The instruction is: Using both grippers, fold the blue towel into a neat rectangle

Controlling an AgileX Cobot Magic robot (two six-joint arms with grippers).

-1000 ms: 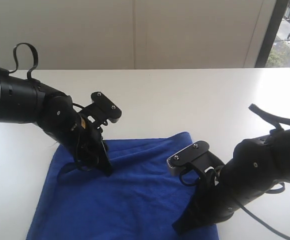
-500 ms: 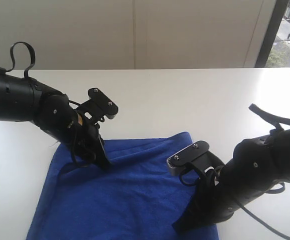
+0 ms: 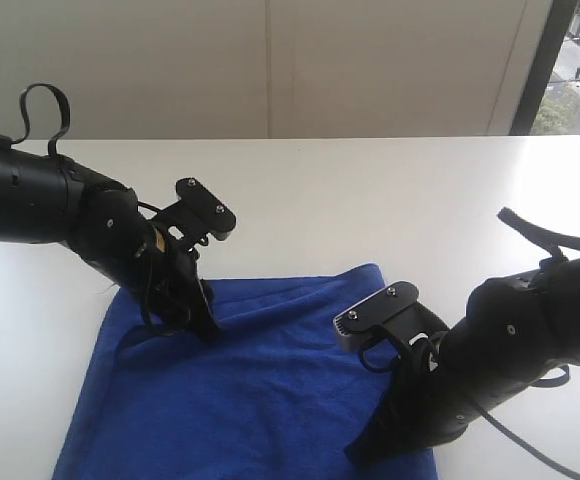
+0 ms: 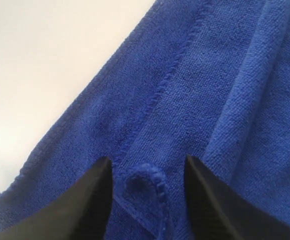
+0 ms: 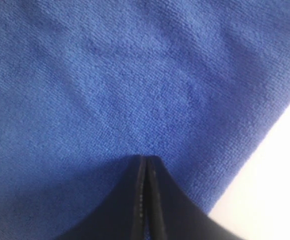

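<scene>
pressing on the lower right part of the blue towel (image 3: 270,400), the right gripper (image 5: 144,160) has its fingers closed flat together; cloth between them cannot be confirmed. the towel lies spread on the white table (image 3: 390,200), lower centre of frame. at centre left, the left gripper (image 4: 145,165) stands parted, straddling a raised towel corner.

We counted one towel (image 3: 270,390) on one table (image 3: 370,190). There were two arms, a left arm (image 3: 40,205) at 9 o'clock and a right arm (image 3: 530,330) at 4 o'clock. That made two grippers, the left gripper (image 3: 208,328) and the right gripper (image 3: 358,455). Each had two fingers (image 4: 92,200), four altogether. We counted at least three cables, among them one cable (image 3: 45,88) at 10 o'clock and another cable (image 3: 545,235) at 3 o'clock.
</scene>
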